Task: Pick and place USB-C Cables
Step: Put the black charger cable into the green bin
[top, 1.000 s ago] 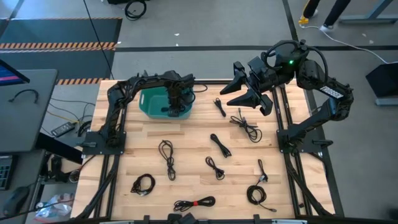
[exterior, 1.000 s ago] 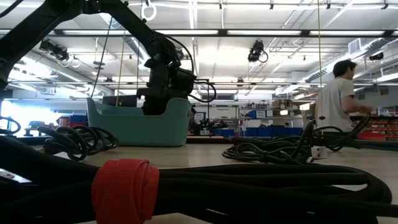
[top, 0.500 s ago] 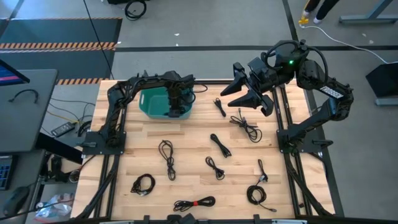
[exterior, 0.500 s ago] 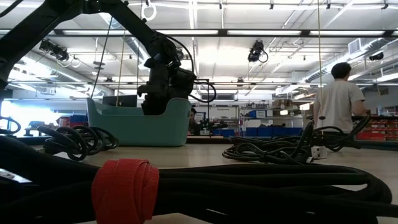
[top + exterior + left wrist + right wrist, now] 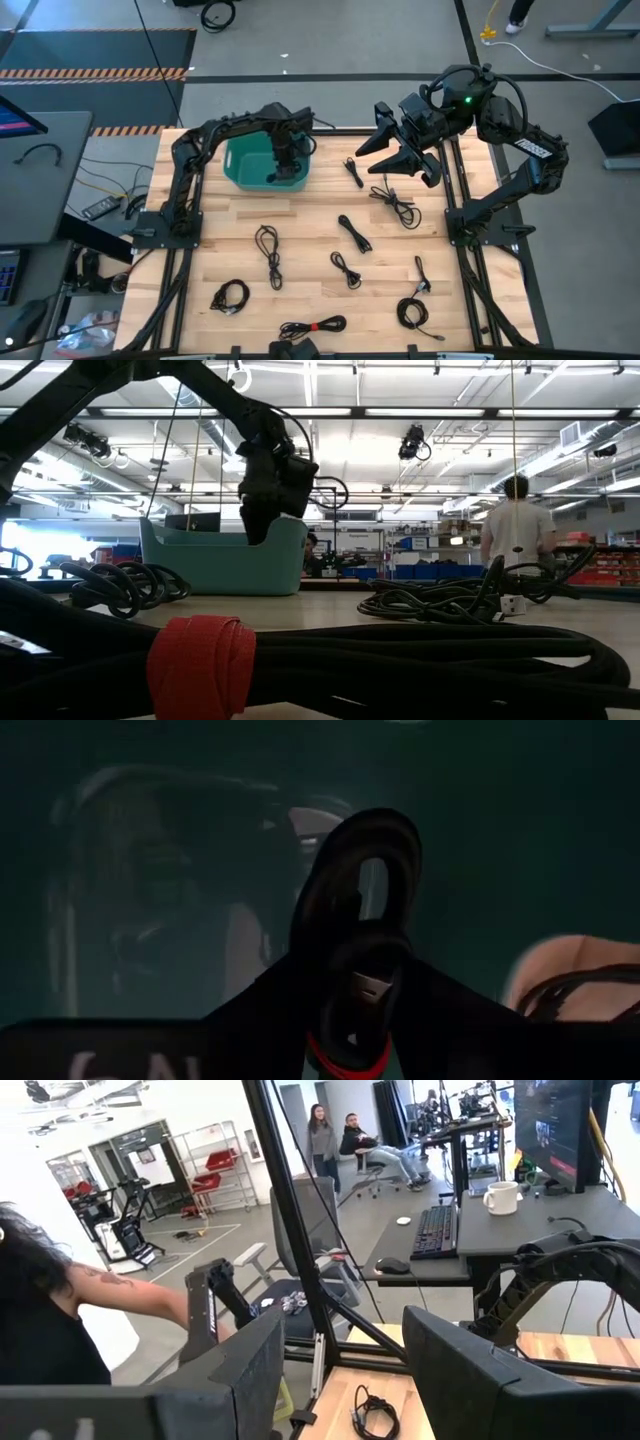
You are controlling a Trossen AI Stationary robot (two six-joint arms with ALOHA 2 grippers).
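Observation:
My left gripper points down over the right end of the teal bin, its fingertips below the rim, fingers apart. Below them in the left wrist view, a black USB-C cable coil with a red tie lies on the bin's floor. Several more USB-C cables lie loose on the wooden table, such as one mid-table and a red-tied one at the near edge. My right gripper hangs raised and open over the far right of the table, holding nothing.
The bin stands at the table's far left. Cables are scattered over the middle and near right. A person stands beyond the table; another person's arm shows in the right wrist view.
My left gripper has shifted a little inside the bin, and has rolled a little. The person behind the table has walked toward the left of the low view.

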